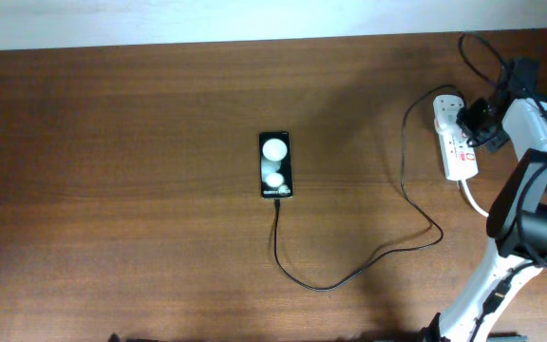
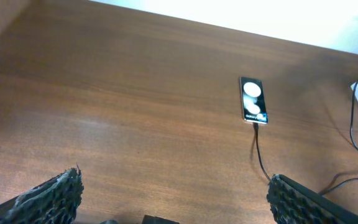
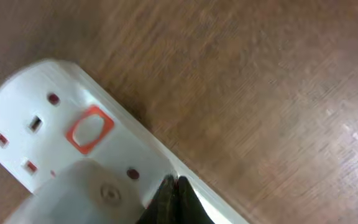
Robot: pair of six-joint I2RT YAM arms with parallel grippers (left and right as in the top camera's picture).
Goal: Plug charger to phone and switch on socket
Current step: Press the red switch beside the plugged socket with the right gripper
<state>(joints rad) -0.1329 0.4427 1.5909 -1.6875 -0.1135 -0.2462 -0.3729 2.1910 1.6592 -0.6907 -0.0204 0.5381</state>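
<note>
overhead and wrist views as i see them from the remote station. the phone (image 1: 274, 164) lies flat, face up, near the middle of the table (image 1: 112, 190), with its long axis running away from the robot and two round white reflections on its glass. the charger (image 1: 349, 275) meets the phone's near short edge with its small connector tip. from there it loops toward the robot, sweeps right and climbs to the white plug adapter (image 1: 447, 109), which is seated in the far end of the socket (image 1: 459, 152). the socket rests at the right side of the table, well apart from the phone, and its thick white cord (image 1: 473, 199) leaves the near end. the right end effector (image 3: 176, 199) has its fingers pressed together with nothing between them. the tips sit at the socket's long edge just beside the adapter, and i cannot tell whether they touch the plastic. a red-outlined switch (image 3: 89, 129) lies on the socket face a little apart from those tips. the left end effector (image 2: 174, 180) is spread wide and empty, above bare wood well short of the phone.
</note>
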